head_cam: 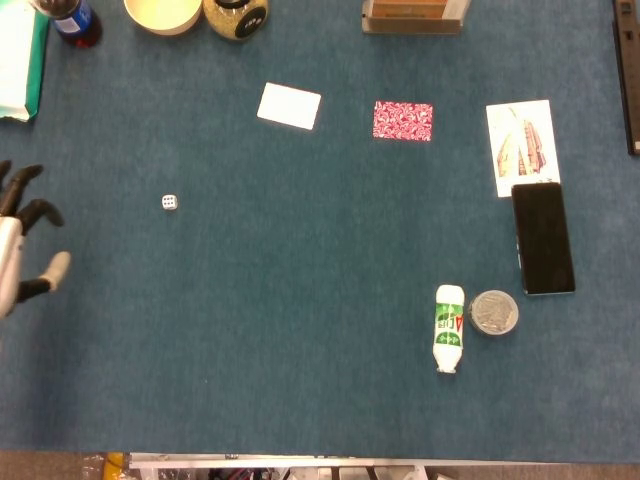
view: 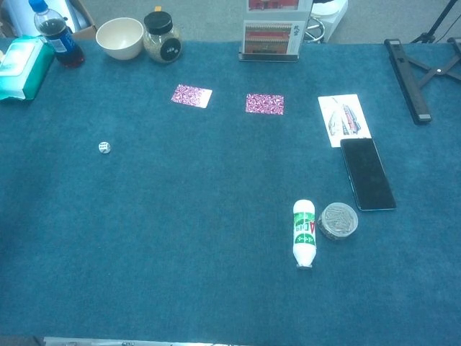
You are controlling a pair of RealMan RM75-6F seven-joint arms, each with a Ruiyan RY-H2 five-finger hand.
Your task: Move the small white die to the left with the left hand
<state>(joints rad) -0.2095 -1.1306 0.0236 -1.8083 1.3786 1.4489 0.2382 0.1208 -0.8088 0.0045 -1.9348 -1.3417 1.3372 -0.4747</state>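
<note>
The small white die [head_cam: 169, 202] lies alone on the blue table cloth at the left, also seen in the chest view as the die [view: 104, 147]. My left hand [head_cam: 20, 240] shows only at the left edge of the head view, fingers spread and empty, well clear to the left of the die. The chest view does not show it. My right hand appears in neither view.
Along the back edge stand a cola bottle [view: 54, 32], a bowl [view: 119, 37], a jar [view: 162, 37] and a teal wipes pack [view: 25, 56]. Two cards [head_cam: 289, 105] [head_cam: 402, 120] lie mid-table. A phone [head_cam: 542, 238], a picture card [head_cam: 521, 146], a white bottle [head_cam: 449, 327] and a round tin [head_cam: 494, 311] are right.
</note>
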